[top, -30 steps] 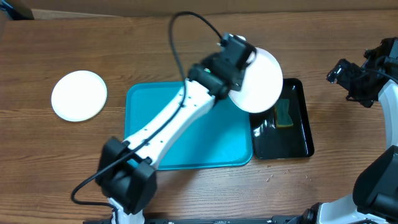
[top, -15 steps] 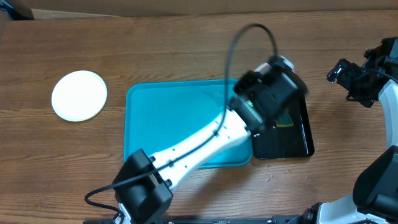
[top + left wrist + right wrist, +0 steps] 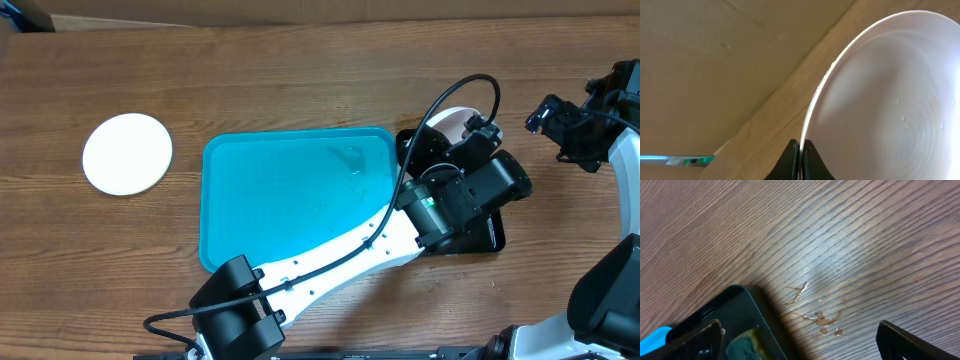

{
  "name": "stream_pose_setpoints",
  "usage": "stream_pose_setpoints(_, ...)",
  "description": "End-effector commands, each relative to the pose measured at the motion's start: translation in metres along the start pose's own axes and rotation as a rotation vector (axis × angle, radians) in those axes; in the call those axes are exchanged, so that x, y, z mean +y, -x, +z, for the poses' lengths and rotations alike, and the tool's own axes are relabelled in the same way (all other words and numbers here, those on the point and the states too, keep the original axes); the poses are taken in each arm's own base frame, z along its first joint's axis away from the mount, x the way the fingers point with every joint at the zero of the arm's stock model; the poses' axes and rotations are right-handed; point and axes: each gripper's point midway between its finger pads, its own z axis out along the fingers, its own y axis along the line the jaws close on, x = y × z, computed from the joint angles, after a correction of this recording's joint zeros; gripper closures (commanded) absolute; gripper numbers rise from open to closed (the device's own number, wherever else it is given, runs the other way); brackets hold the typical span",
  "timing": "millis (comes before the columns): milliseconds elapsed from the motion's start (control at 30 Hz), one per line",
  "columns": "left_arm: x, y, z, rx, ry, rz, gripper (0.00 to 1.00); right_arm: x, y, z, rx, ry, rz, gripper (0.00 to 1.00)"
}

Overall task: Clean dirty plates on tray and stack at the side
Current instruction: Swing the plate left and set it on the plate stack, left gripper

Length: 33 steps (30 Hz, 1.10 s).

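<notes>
So the wooden bench (image 3: 300,80) filled the whole overhead view. The turquoise tray (image 3: 290,200) sat in the middle of it, with a few wet streaks near its far right corner. The left arm (image 3: 340,255) reached from the near edge across the tray's near right corner, out over the small black tray (image 3: 488,238) just right of it. The left jaws were squeezed right down on the rim of a white plate (image 3: 890,100), which was tipped up on edge at the far end of the black tray. We couldn't tell if it touched. Droplets showed on its face in the wrist view. The right arm (image 3: 600,140) hung at the right edge, well apart from all that, and the right jaws were spread wide around nothing. A second white plate (image 3: 127,152) lay flat on the bench, well left of the tray. A green-yellow sponge (image 3: 747,342) sat in the black tray, and brownish drops (image 3: 817,316) dotted the bench just beside it.
</notes>
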Motion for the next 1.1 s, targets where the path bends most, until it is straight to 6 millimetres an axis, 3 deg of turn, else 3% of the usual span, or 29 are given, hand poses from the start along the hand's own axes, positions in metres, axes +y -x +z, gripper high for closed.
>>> stream_pose_setpoints(0,0.011,0.010,-0.002,-0.019,0.036,-0.030,0.96,0.004,0.010,-0.013,-0.044,0.009,-0.003,0.00)
stream_pose_setpoints(133,-0.001,0.008,0.006,-0.009,-0.067,-0.116,0.96,0.004,0.010,-0.013,-0.044,0.009,-0.003,0.00)
stream_pose_setpoints(300,-0.024,-0.007,0.031,0.080,-0.358,-0.314,0.96,0.004,0.010,-0.013,-0.044,0.009,-0.003,0.00)
stream_pose_setpoints(467,-0.017,-0.022,0.059,0.197,-0.614,-0.575,0.96,0.004,0.010,-0.013,-0.044,0.009,-0.003,0.00)
stream_pose_setpoints(600,0.030,-0.057,0.101,0.317,-0.655,-0.787,0.96,0.004,0.010,-0.013,-0.044,0.009,-0.003,0.00)
stream_pose_setpoints(800,0.129,-0.161,0.152,0.549,-0.531,-1.101,0.96,0.004,0.010,-0.013,-0.044,0.009,-0.003,0.00)
stream_pose_setpoints(933,0.199,-0.247,0.165,0.674,-0.365,-1.244,0.96,0.004,0.010,-0.013,-0.044,0.009,-0.003,0.00)
stream_pose_setpoints(1067,0.255,-0.332,0.154,0.791,-0.212,-1.390,0.96,0.004,0.010,-0.013,-0.044,0.009,-0.003,0.00)
